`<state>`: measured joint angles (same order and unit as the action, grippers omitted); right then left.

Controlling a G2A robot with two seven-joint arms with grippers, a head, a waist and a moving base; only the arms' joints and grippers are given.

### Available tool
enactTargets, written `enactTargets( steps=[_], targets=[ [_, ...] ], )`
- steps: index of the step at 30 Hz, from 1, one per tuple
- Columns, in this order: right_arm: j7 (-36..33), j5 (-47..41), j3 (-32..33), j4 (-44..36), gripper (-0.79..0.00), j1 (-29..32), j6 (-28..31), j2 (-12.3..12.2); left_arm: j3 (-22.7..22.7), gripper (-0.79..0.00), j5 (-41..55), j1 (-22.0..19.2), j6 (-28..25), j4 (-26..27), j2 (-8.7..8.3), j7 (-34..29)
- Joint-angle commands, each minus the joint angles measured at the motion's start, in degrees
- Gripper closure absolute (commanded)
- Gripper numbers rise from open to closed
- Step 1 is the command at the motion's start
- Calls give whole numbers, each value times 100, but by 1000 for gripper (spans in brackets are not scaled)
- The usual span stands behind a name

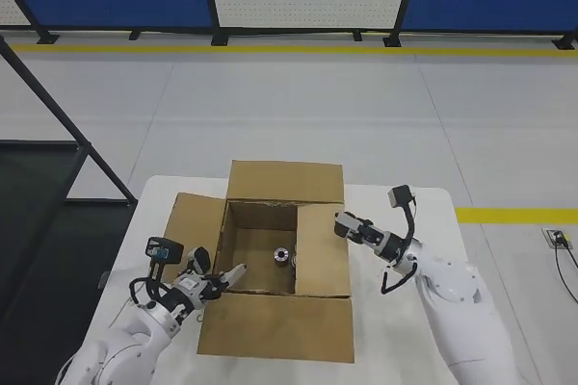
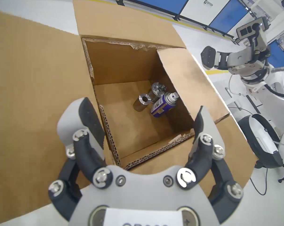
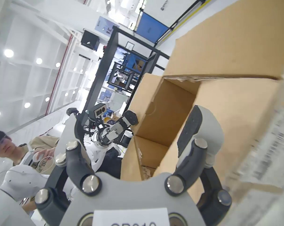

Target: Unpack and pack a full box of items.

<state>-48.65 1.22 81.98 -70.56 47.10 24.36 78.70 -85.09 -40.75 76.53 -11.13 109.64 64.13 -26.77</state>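
Cardboard box stands upright, three flaps spread open, the right one folded in over part of the opening — down on its floor a purple spray can stands upright, just beside a bored steel cylinder and a toothed metal fitting.

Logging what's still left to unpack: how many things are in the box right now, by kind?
spray can: 1
metal parts: 2, a cylinder with a hole in its end and a toothed piece behind it
total: 3, all close together on the floor of the box
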Motion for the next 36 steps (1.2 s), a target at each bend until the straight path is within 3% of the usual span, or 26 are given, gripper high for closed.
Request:
enactTargets(
  steps=[1,6,14,28,36],
  targets=[
    [239,42,183,-153,-785,162,-152,-45,-37,-785,36,-24,9,-50,-4,-22],
    [103,-88,395,-304,-785,389,-213,-134,-74,-785,70,-63,31,-83,-10,-54],
    [-199,140,95,57,-785,102,-565,-182,62,-785,1,-151,80,-30,-4,-110],
    [-453,-16,-218,318,-785,-145,-396,-245,296,-785,-68,-347,126,-77,11,-190],
    [-139,-97,-142,154,-785,-15,-291,-306,697,-785,88,-639,118,-82,46,-567]
  ],
)
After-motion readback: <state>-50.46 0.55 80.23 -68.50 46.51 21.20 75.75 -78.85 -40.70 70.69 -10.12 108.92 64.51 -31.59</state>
